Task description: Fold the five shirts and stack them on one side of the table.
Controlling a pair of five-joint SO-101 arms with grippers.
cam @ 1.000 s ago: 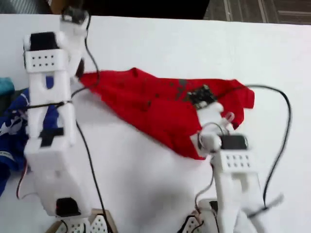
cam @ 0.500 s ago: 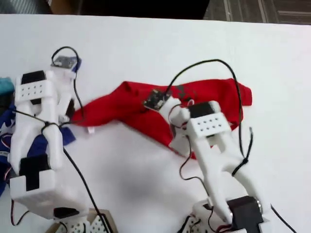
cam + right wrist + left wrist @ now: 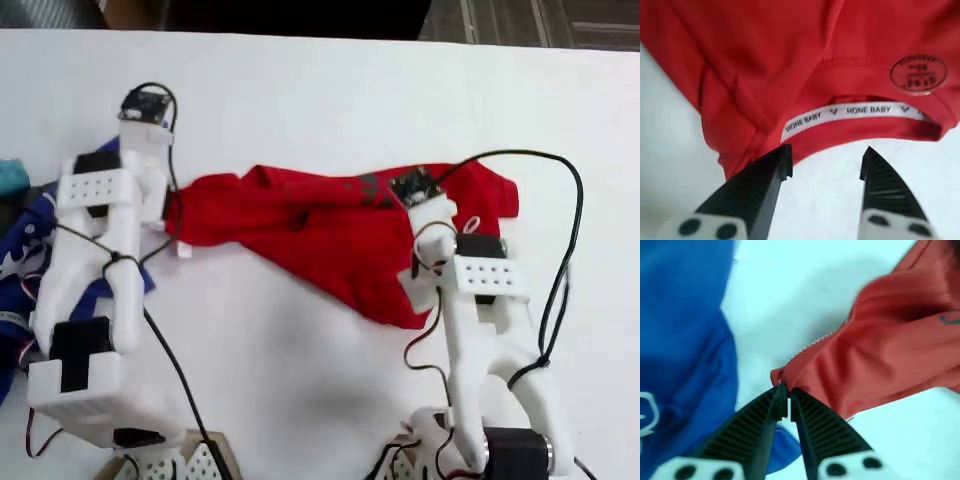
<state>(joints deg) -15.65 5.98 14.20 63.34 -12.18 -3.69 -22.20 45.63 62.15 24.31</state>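
A red shirt (image 3: 320, 225) lies crumpled and stretched sideways across the middle of the white table (image 3: 350, 90). My left gripper (image 3: 168, 212) is at its left end, shut on a pinch of the red hem (image 3: 785, 395); the red cloth (image 3: 890, 340) trails away from the fingers. My right gripper (image 3: 425, 215) hovers over the shirt's right part. In the right wrist view it stands open (image 3: 826, 152) just off the collar's white label band (image 3: 850, 111), with bare table between its fingers. The red shirt (image 3: 765, 60) lies beyond the fingertips.
A blue shirt (image 3: 25, 260) lies bunched at the table's left edge beside and under the left arm, close to the left gripper (image 3: 685, 340). Something teal (image 3: 10, 178) sits at the far left edge. Cables loop over both arms. Bare table lies behind and in front of the shirt.
The right arm swung toward the shirt's middle, then back right to the collar. The left gripper kept hold of the shirt's left end, and that end now lies wider and more bunched.
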